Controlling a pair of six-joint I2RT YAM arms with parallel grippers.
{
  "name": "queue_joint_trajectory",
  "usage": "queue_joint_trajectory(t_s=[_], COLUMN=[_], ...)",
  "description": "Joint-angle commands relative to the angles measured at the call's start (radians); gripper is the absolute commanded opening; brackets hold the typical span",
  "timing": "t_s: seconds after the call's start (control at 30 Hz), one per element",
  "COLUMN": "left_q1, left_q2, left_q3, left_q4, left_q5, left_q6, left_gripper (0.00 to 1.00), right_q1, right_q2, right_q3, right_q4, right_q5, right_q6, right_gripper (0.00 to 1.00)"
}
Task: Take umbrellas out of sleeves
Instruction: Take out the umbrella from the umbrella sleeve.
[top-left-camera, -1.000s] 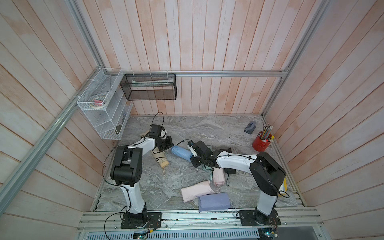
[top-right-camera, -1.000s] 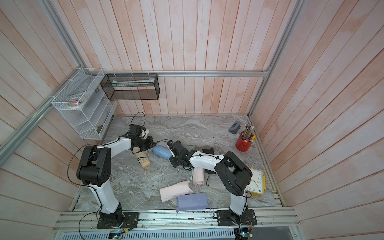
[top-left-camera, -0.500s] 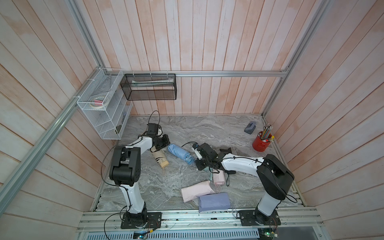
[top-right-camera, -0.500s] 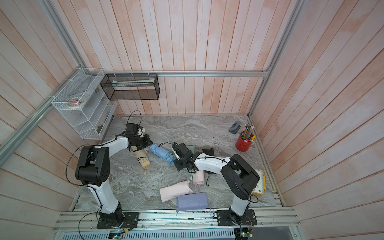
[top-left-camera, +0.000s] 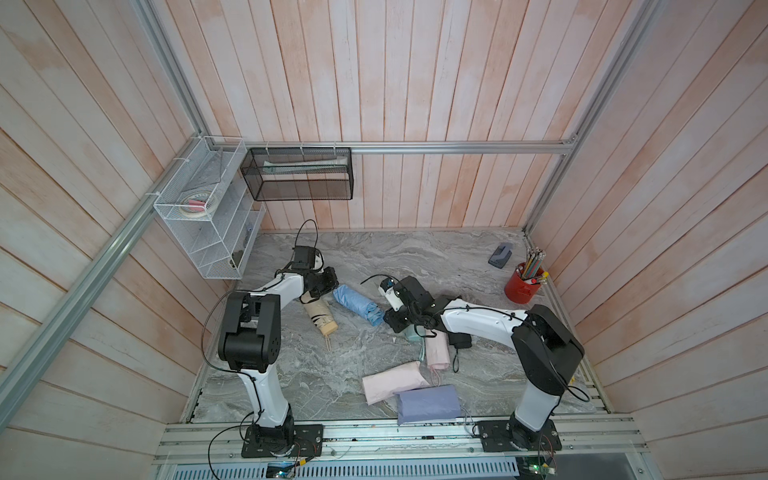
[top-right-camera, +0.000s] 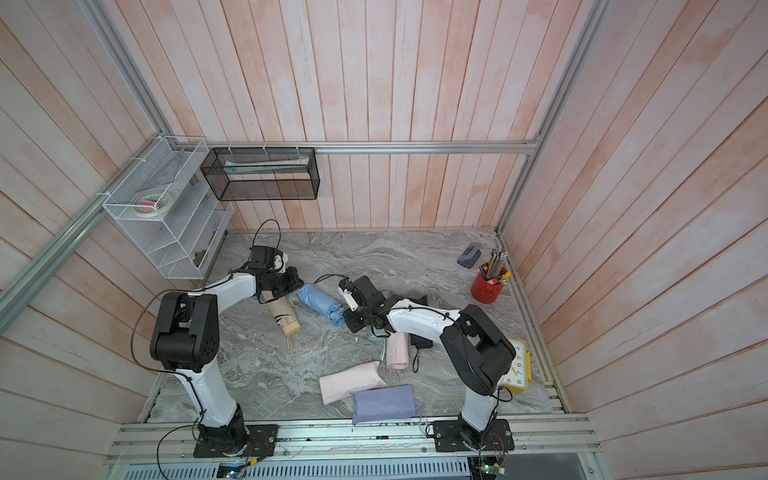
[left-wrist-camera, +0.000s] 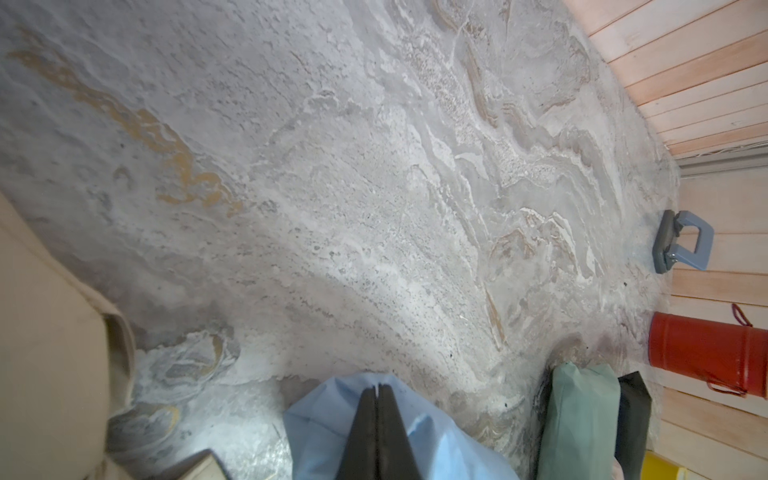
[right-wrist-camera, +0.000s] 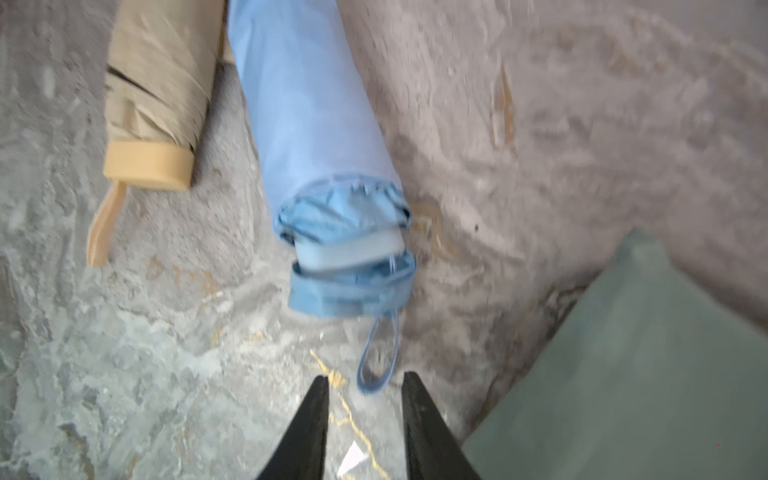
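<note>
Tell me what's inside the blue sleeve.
A blue umbrella: its pleated end, pale handle and cord poke from the blue sleeve. The rest is covered.

1. The light blue sleeve (top-right-camera: 322, 305) lies on the marble table (top-right-camera: 415, 266).
2. The left gripper (top-right-camera: 296, 286) meets one end of it; the right gripper (top-right-camera: 350, 322) sits at the other.
3. The beige umbrella (top-right-camera: 284, 318) lies just beside it.
4. The pink sleeve (top-right-camera: 351, 386) touches the lavender sleeve (top-right-camera: 384, 403).

Your right gripper (right-wrist-camera: 365, 376) has let go of the light blue umbrella (right-wrist-camera: 349, 251), now partly out of its sleeve (right-wrist-camera: 307, 104) toward four o'clock.
</note>
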Motion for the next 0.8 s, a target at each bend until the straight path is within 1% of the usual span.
queue_joint_trajectory(t_s=[0.0, 0.07, 0.23, 0.27, 0.3, 0.53, 0.6, 0.77], left_q1=[-0.007, -0.007, -0.010, -0.010, -0.010, -0.010, -0.010, -0.010], left_q2=[-0.014, -0.013, -0.012, -0.012, -0.012, -0.012, -0.010, -0.012], left_q3=[-0.006, -0.010, -0.013, -0.013, -0.013, -0.010, -0.008, -0.009], left_q4=[0.027, 0.030, 0.033, 0.033, 0.032, 0.030, 0.030, 0.026], left_q5=[0.014, 0.018, 0.021, 0.021, 0.022, 0.024, 0.024, 0.022], left_q6=[0.010, 0.008, 0.010, 0.010, 0.009, 0.010, 0.010, 0.010], left_gripper=[0.00, 0.00, 0.00, 0.00, 0.00, 0.00, 0.00, 0.00], right_q1=[-0.027, -0.028, -0.029, -0.029, -0.029, -0.028, -0.028, -0.028], right_q2=[0.074, 0.110, 0.171, 0.179, 0.187, 0.230, 0.239, 0.243], right_q3=[0.086, 0.134, 0.199, 0.208, 0.217, 0.267, 0.280, 0.281], right_q4=[-0.012, -0.035, -0.068, -0.074, -0.075, -0.084, -0.087, -0.074], right_q5=[-0.076, -0.094, -0.112, -0.119, -0.128, -0.169, -0.181, -0.211], right_q6=[-0.045, -0.068, -0.087, -0.087, -0.087, -0.085, -0.087, -0.087], right_gripper=[0.37, 0.40, 0.41, 0.42, 0.45, 0.49, 0.52, 0.53])
